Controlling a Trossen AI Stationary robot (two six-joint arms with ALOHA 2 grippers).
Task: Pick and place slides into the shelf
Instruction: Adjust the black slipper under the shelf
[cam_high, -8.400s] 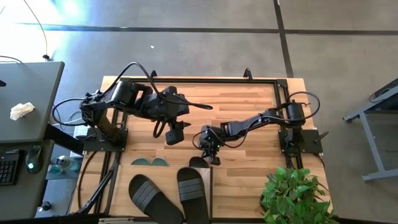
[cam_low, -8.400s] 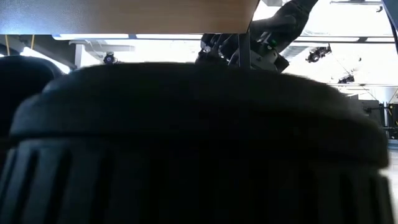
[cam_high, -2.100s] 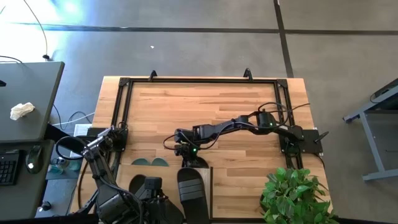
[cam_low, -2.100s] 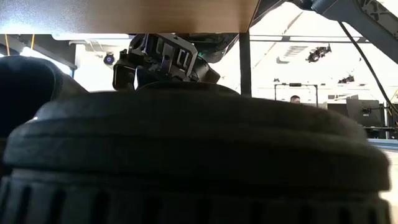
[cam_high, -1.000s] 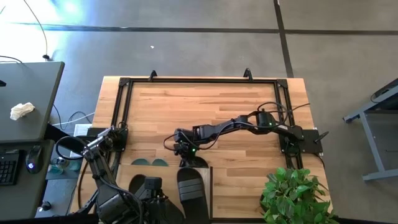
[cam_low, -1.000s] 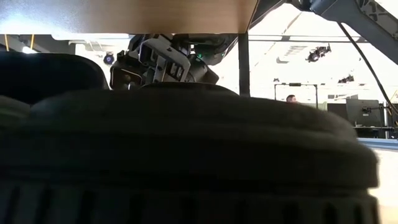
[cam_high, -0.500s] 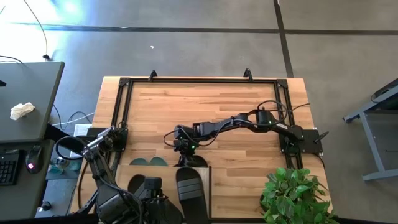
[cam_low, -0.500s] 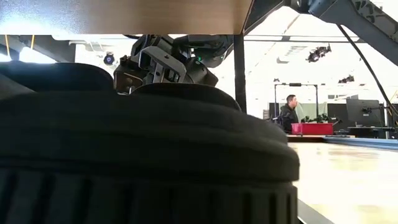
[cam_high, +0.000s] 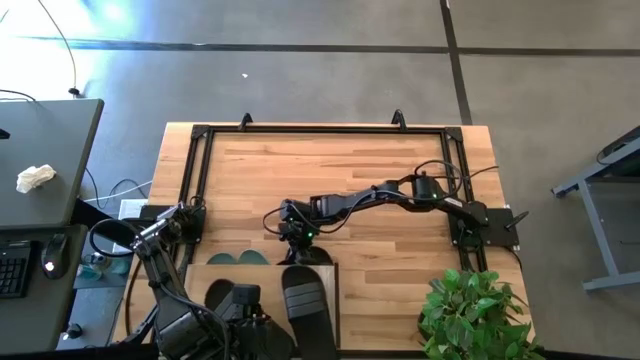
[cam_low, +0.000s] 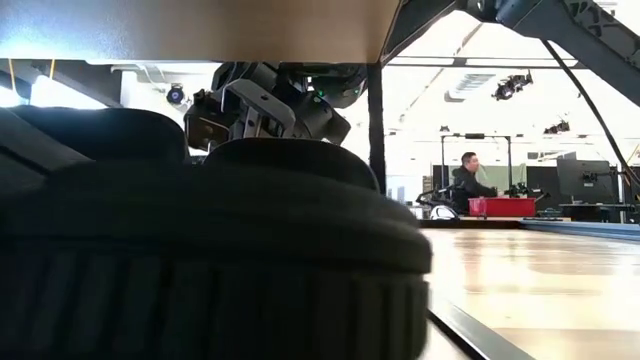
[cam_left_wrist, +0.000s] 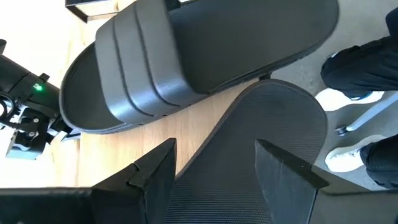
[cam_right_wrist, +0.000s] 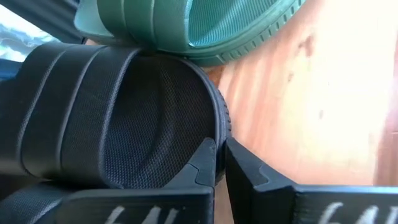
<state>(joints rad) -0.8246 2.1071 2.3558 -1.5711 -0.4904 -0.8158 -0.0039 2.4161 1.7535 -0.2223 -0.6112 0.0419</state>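
Note:
The shelf (cam_high: 262, 278) stands at the table's near edge. One black slide (cam_high: 305, 305) lies on its top board. Beside it is a second black slide (cam_high: 222, 300), with my left gripper (cam_high: 245, 303) part open over it. A third black slide (cam_right_wrist: 143, 118) lies on the lower level, with its far end (cam_high: 308, 258) sticking out from under the top board. My right gripper (cam_high: 300, 250) is shut against that end. Green slides (cam_high: 238, 257) lie beside it, partly under the board. My left gripper has its fingers apart over the black slide's footbed (cam_left_wrist: 249, 155). The fingers slant down from the near side and lie across the slide. Its rounded end (cam_left_wrist: 280, 99) reaches out past them. My right gripper presses its shut fingertips (cam_right_wrist: 208, 158) against the rim (cam_right_wrist: 217, 127) of the lower slide, at the end away from the strap. It comes slanting down from the far side. The slide lies flat with its sole down.
A black frame (cam_high: 320, 130) runs round the table's far half. A potted plant (cam_high: 475, 315) stands at the near right corner. In the low view the lower slide (cam_low: 200, 260) fills the left, with bare tabletop (cam_low: 540, 280) to its right. A person sits far behind.
The black slide on the lower level has slid toward the table's left. In the low view its right side has drawn back and bared the tabletop. My right gripper has stayed shut against it and has shifted slightly left with it.

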